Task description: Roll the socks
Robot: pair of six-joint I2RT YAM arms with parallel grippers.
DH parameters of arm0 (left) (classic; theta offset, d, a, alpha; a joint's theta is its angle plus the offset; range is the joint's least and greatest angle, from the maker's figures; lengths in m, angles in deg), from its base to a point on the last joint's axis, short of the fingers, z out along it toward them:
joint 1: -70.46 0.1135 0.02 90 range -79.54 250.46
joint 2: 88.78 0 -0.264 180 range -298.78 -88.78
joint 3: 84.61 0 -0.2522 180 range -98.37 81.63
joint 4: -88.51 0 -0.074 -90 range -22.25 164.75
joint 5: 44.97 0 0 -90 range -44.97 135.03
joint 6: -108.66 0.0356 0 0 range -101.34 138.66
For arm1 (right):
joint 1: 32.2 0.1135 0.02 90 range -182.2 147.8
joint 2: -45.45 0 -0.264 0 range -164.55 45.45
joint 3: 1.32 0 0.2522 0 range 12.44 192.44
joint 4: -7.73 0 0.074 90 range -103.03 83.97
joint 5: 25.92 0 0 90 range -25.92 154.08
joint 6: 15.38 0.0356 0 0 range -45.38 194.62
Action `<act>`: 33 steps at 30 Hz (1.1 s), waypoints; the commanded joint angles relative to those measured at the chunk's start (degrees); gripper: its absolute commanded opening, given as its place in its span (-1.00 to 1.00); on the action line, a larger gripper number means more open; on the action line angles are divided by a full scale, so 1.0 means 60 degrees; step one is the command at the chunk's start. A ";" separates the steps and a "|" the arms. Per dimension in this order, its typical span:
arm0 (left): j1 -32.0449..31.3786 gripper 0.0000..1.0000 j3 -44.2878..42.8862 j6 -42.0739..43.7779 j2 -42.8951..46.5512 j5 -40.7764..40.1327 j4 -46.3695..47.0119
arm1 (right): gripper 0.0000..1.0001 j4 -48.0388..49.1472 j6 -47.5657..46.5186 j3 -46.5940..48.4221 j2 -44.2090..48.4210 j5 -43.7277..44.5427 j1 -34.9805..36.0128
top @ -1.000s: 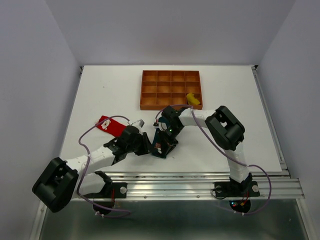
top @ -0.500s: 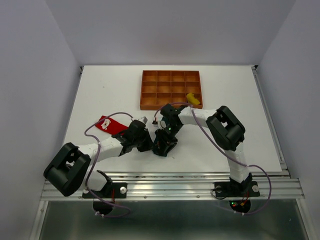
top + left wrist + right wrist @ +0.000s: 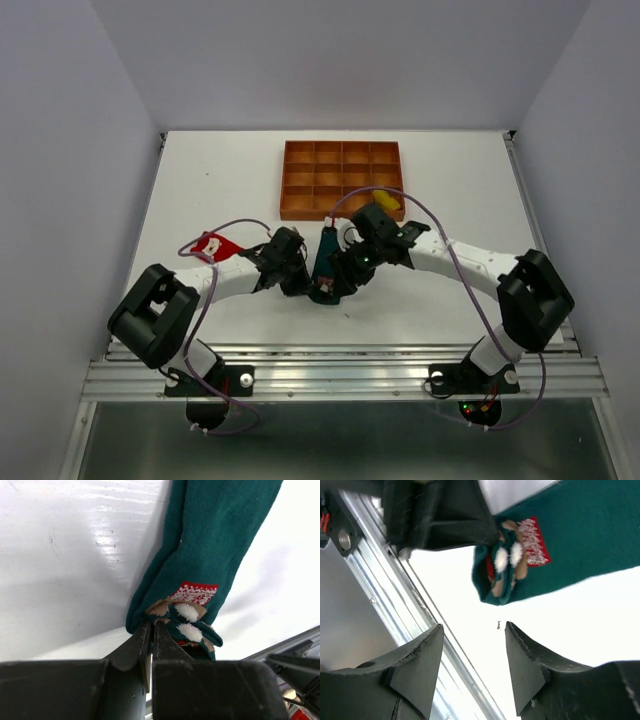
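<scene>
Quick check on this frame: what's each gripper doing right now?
Left gripper: closed, pinching the patterned end of the dark teal sock.
Right gripper: open, holding nothing, jaws apart just off that sock.

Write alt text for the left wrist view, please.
The left hand, shut, pinches the patterned end of a dark teal sock, which stretches away flat across the white table. A red and white patch sits near the pinched end.
</scene>
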 commanded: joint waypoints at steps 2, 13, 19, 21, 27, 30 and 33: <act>-0.0006 -1.00 -0.0322 -0.0078 -0.0215 -0.0586 -0.1445 | 0.15 0.2305 -0.0495 -0.1156 0.1274 0.0201 0.0731; 0.0008 -1.00 -0.0424 -0.0562 -0.0406 -0.0527 -0.1782 | 0.14 0.3392 -0.0715 -0.1700 0.0690 0.0961 0.1743; 0.0008 -1.00 -0.0454 -0.0664 -0.0303 -0.0601 -0.1856 | 0.13 0.3774 -0.0671 -0.1510 0.0016 0.1004 0.1845; 0.0008 -1.00 -0.0483 -0.0650 -0.0362 -0.0572 -0.1885 | 0.13 0.3774 -0.0671 -0.1364 -0.0174 0.1310 0.1845; 0.0008 -1.00 -0.0541 -0.0621 -0.0421 -0.0513 -0.1870 | 0.13 0.3978 -0.0656 -0.1232 -0.0424 0.2161 0.1845; 0.0008 -1.00 -0.0585 -0.0591 -0.0523 -0.0498 -0.1899 | 0.14 0.4037 -0.0744 -0.1202 -0.0409 0.2337 0.1845; 0.0008 -1.00 -0.0615 -0.0577 -0.0582 -0.0483 -0.1929 | 0.15 0.4037 -0.0788 -0.1202 -0.0453 0.2439 0.1845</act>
